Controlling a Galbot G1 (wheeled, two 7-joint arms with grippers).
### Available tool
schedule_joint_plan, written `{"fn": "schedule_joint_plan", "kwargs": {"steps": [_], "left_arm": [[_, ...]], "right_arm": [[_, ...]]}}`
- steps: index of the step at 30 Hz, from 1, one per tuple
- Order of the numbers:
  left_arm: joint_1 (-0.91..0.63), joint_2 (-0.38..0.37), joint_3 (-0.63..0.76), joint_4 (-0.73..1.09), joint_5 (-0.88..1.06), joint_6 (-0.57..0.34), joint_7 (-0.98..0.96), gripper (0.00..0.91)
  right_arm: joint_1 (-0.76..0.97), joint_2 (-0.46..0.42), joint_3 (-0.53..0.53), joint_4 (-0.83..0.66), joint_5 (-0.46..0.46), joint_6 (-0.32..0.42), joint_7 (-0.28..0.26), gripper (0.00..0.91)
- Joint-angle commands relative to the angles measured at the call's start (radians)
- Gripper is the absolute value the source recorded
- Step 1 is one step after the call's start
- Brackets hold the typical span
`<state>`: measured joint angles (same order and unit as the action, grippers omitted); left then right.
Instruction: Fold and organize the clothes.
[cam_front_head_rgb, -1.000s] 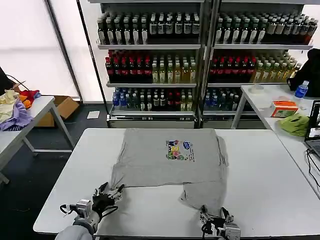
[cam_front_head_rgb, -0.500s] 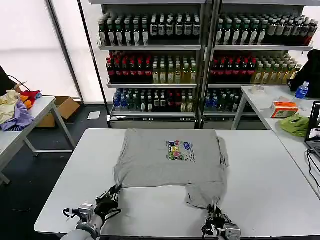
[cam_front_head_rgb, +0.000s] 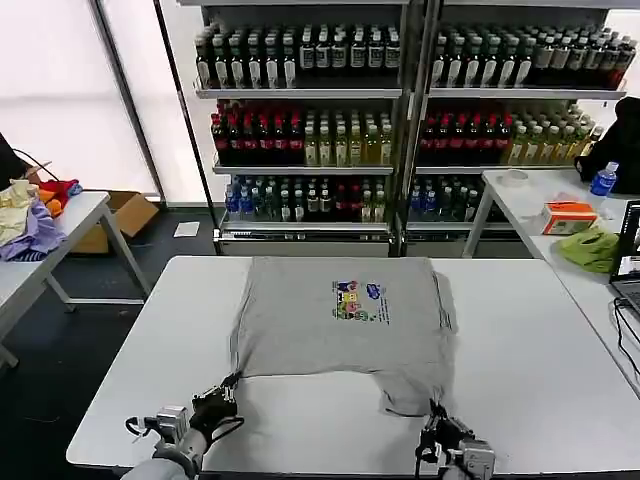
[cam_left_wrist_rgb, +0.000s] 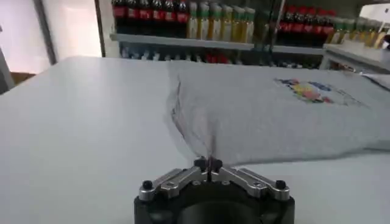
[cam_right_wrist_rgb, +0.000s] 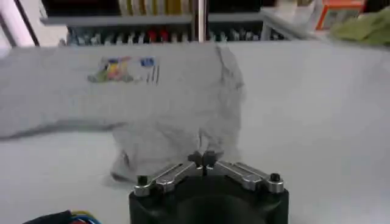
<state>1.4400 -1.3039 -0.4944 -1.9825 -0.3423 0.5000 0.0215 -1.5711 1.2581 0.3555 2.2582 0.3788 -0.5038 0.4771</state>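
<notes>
A light grey short-sleeved shirt (cam_front_head_rgb: 340, 325) with a small multicoloured chest print (cam_front_head_rgb: 358, 300) lies spread on the white table (cam_front_head_rgb: 520, 350). At the table's near edge, my left gripper (cam_front_head_rgb: 229, 388) is shut on the shirt's near-left corner. In the left wrist view the grey cloth (cam_left_wrist_rgb: 256, 115) runs into the closed tips of the left gripper (cam_left_wrist_rgb: 208, 163). My right gripper (cam_front_head_rgb: 437, 414) is shut on a bunched flap (cam_front_head_rgb: 412, 390) at the near-right corner. In the right wrist view that flap (cam_right_wrist_rgb: 177, 137) is crumpled in front of the right gripper (cam_right_wrist_rgb: 203, 159).
Drink shelves (cam_front_head_rgb: 400, 120) stand behind the table. A side table (cam_front_head_rgb: 560, 200) at the right carries a lime-green cloth (cam_front_head_rgb: 590, 247), an orange box (cam_front_head_rgb: 568, 216) and a bottle (cam_front_head_rgb: 603, 179). A table at the left (cam_front_head_rgb: 60, 235) holds coloured garments (cam_front_head_rgb: 28, 215).
The left gripper moved in to the shirt's near-left corner and shut on it. The near-right flap has drawn up and bunched at the right gripper.
</notes>
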Motion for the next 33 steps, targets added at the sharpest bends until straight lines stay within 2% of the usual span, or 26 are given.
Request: {"fn": "schedule_joint_plan", "kwargs": {"steps": [1, 9, 13, 20, 33], "left_arm": [[-0.055, 0.019, -0.002, -0.063, -0.051, -0.034, -0.002, 0.01], [-0.185, 0.055, 0.013, 0.028, -0.131, -0.022, -0.007, 0.01], [-0.259, 0.067, 0.025, 0.089, -0.163, -0.021, -0.013, 0.01], [-0.395, 0.067, 0.066, 0.251, -0.181, -0.033, -0.013, 0.0], [-0.57, 0.066, 0.153, 0.482, -0.192, -0.047, -0.02, 0.0]], "right_arm": [[0.106, -0.001, 0.048, 0.025, -0.031, 0.032, -0.046, 0.0], [0.262, -0.002, 0.052, -0.098, -0.021, 0.014, -0.06, 0.0], [0.355, -0.01, 0.054, -0.197, -0.017, 0.014, -0.092, 0.0], [0.513, -0.021, 0.03, -0.38, -0.018, -0.015, -0.119, 0.0], [0.716, 0.001, -0.027, -0.594, -0.041, -0.017, -0.143, 0.0]]}}
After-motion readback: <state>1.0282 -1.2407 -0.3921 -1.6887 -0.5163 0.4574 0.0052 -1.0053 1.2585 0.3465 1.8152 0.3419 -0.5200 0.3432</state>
